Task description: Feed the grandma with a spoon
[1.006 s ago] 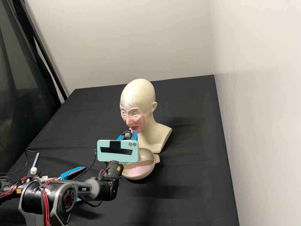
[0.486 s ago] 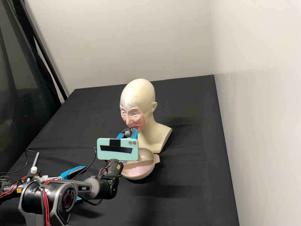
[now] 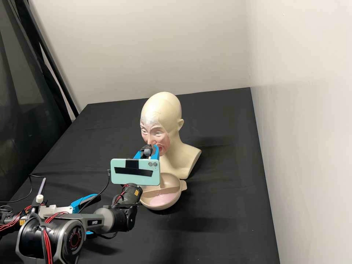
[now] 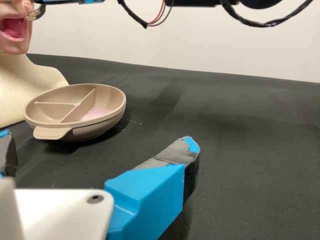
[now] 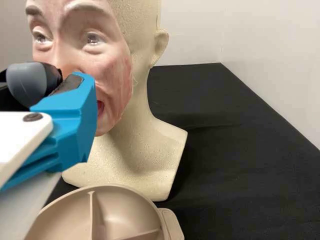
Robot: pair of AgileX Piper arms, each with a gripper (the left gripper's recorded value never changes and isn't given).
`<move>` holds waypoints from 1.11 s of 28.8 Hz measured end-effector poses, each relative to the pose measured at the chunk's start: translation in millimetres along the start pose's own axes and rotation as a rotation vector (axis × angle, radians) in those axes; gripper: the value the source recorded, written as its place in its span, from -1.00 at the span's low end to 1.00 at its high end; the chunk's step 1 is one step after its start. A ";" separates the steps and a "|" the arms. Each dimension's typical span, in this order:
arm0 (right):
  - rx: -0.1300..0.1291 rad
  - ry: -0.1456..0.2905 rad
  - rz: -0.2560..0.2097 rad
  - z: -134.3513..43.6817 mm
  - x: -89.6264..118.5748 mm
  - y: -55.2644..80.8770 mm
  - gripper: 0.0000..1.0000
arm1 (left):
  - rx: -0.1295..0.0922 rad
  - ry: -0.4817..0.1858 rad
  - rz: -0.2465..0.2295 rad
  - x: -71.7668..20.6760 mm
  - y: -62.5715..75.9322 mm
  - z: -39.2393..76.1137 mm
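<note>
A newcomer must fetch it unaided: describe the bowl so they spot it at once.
On the black bench stands a pale mannequin head. The bowl sits on the bench just in front of its bust, on the near side. It is the only dish there: shallow, beige, split into compartments, with a small tab handle.
</note>
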 end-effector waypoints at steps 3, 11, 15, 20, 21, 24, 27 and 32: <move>0.000 0.008 -0.002 -2.6 1.2 -0.5 -1.00 | 0.000 0.002 0.000 0.0 0.1 -0.5; 0.011 0.024 0.002 -10.9 7.5 -0.2 -1.00 | -0.001 0.004 0.001 0.0 0.3 -1.2; 0.018 0.023 -0.001 -12.5 8.3 -2.0 -1.00 | -0.002 0.011 0.001 0.2 0.2 -3.3; 0.018 0.025 -0.008 -13.6 8.2 -3.7 -1.00 | -0.004 0.014 -0.005 0.7 -1.3 -4.4; 0.018 0.023 -0.010 -13.6 8.2 -4.1 -1.00 | -0.004 0.014 -0.006 0.8 -1.7 -4.5; 0.018 0.022 -0.014 -13.7 8.2 -4.7 -1.00 | -0.004 0.015 -0.008 1.0 -2.3 -4.7; 0.018 0.026 -0.020 -15.4 8.1 -6.6 -1.00 | -0.004 0.015 -0.008 1.0 -2.3 -4.7; 0.018 0.015 -0.035 -12.8 5.6 -9.9 -1.00 | -0.004 0.015 -0.008 1.0 -2.3 -4.7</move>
